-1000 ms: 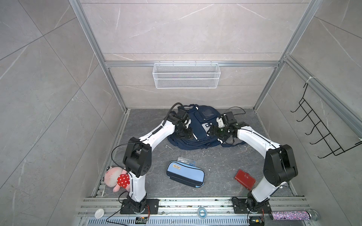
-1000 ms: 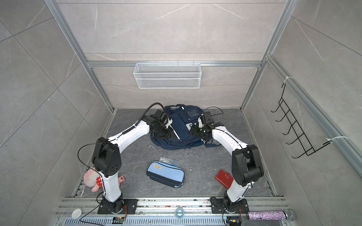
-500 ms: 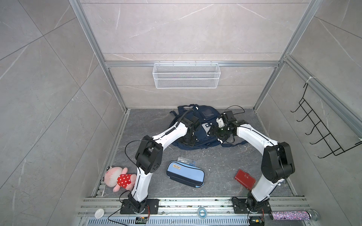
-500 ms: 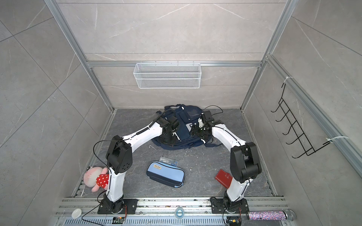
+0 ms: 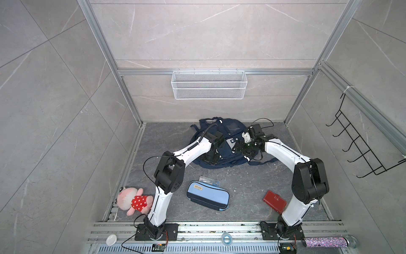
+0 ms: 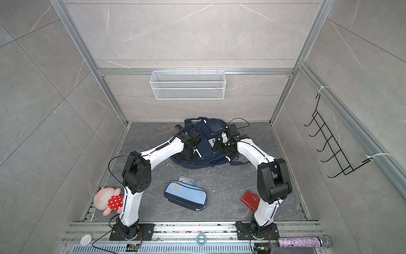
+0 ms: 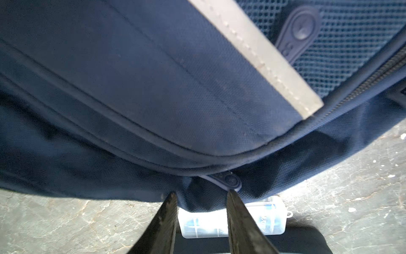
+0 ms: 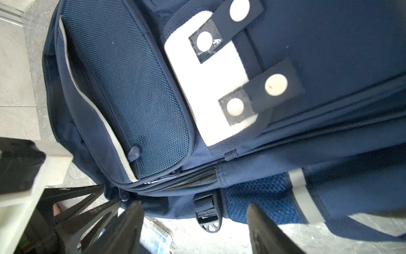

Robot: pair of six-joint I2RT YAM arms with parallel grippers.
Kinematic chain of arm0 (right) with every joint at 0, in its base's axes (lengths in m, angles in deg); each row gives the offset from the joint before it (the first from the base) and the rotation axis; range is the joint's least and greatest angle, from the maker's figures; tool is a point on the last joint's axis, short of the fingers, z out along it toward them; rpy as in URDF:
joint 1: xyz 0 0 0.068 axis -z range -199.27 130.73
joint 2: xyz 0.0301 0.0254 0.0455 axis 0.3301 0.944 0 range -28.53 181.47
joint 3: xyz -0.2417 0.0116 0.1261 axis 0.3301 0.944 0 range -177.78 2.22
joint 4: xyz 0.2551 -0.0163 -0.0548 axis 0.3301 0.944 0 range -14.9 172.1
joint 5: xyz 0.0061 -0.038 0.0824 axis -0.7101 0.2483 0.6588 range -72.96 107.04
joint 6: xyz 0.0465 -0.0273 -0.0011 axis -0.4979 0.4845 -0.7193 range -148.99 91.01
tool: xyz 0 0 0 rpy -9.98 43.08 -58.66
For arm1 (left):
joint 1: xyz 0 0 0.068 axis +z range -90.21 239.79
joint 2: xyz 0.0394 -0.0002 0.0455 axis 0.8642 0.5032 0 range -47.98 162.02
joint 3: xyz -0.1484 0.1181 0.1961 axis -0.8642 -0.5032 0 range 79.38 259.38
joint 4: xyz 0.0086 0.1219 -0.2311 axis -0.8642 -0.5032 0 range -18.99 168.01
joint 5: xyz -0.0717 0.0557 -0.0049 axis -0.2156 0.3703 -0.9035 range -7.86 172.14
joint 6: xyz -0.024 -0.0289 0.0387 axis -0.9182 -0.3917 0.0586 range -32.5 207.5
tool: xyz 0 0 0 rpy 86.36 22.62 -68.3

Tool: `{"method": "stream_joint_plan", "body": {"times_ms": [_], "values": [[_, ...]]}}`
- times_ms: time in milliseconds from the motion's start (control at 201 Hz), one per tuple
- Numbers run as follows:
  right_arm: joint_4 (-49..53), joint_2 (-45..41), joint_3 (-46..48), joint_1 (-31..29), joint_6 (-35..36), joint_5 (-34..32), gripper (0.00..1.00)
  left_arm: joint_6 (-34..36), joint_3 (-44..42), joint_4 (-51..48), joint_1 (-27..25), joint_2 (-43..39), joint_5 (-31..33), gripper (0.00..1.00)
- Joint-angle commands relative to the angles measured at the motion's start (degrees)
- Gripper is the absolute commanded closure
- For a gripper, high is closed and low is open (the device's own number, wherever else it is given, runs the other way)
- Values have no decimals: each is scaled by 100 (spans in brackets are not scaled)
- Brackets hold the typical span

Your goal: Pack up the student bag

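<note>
Now the left gripper (image 7: 201, 193) has swung onto the large navy fabric backpack (image 5: 227, 158) lying just ahead, jaws narrowing, unclenched, by its rubber zip pull (image 7: 228, 181); right gripper (image 8: 193, 205) gapes released: unzipping looks imminent.

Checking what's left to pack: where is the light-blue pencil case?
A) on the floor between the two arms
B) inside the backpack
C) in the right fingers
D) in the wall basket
A: the pencil case lies on the floor, in front of the student bag and apart from it.
</note>
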Motion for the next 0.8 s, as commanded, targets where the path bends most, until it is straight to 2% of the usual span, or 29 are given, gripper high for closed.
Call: {"method": "stream_joint_plan", "body": {"times_ms": [0, 169, 344, 553, 677, 797], "values": [[-73, -135, 211, -6, -10, 30, 23, -116, 261, 167, 36, -179, -359, 55], [-199, -166, 441, -2, -74, 97, 23, -372, 340, 217, 96, 1, -632, 55], [-91, -97, 314, 0, 62, 101, 23, -601, 229, 73, 85, 202, -237, 59], [41, 47, 171, 106, 265, 186, 23, -805, 56, 199, 54, 323, -141, 60], [18, 108, 214, 210, 303, 282, 23, -831, 80, 26, -41, 382, 203, 62], [-10, 144, 167, 285, 360, 318, 23, -1034, -288, 31, -98, 221, 374, 66]]}}
